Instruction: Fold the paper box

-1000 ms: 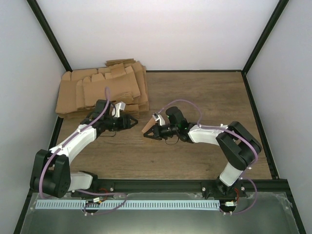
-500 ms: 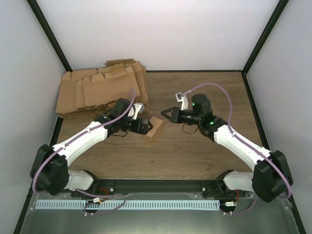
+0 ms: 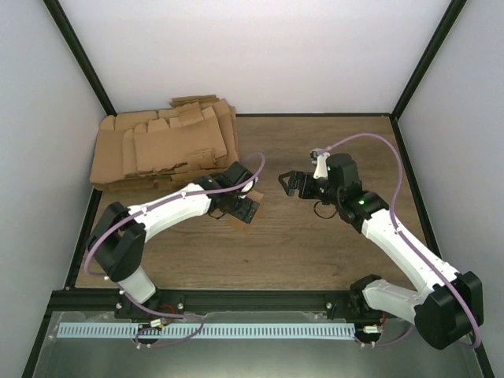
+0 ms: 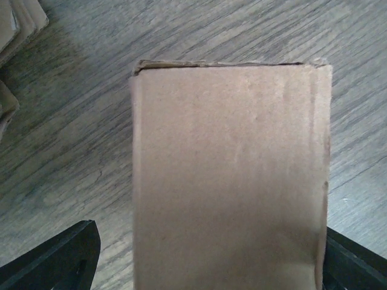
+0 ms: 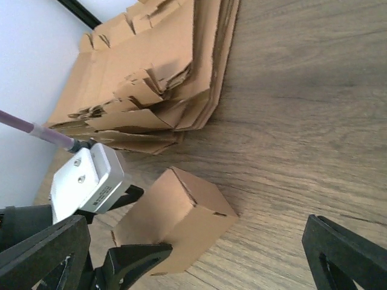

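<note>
Your right fingers (image 5: 344, 254), shut on the paper box (image 5: 175, 220) a second ago, now stand wide apart, hold nothing and sit well back from it. Your left fingers (image 4: 57, 260) have reached in instead and straddle the box, spread wide with a clear gap on one side, so they grip nothing. The box rests on the worktop (image 3: 315, 244) as a formed cuboid, near the pile of flat blanks (image 3: 157, 146). You can take the folding as nearly done; check the end flaps before you retreat
</note>
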`<action>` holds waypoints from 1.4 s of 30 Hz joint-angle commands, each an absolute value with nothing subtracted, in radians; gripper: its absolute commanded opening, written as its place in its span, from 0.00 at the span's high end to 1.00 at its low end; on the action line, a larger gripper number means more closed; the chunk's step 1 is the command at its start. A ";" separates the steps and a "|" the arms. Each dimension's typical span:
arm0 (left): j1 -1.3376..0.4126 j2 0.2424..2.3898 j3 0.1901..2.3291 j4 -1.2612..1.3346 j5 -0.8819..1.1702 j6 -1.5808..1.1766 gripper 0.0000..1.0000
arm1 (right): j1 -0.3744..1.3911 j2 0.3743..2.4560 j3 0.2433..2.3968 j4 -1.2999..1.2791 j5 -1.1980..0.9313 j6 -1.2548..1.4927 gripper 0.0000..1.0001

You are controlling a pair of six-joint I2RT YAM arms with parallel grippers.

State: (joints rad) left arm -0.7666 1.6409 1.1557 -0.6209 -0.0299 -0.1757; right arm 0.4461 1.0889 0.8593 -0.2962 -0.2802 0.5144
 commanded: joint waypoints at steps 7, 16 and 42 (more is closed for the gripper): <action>-0.862 1.624 1.224 -0.698 -0.220 -0.107 0.34 | 0.439 1.154 0.947 -0.406 -0.245 0.490 0.00; -1.096 1.453 1.094 -0.530 -0.674 0.031 0.32 | 0.416 1.329 1.246 -0.765 -0.317 0.635 0.00; -1.389 1.343 0.890 -0.116 -0.958 0.358 0.33 | 0.341 1.261 1.026 -0.546 -1.002 1.026 0.00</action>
State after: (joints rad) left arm -1.3643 1.3296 0.8845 -0.1791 -0.9325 0.3309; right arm 0.3168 1.2720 1.0306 -0.6086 -0.9428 0.9730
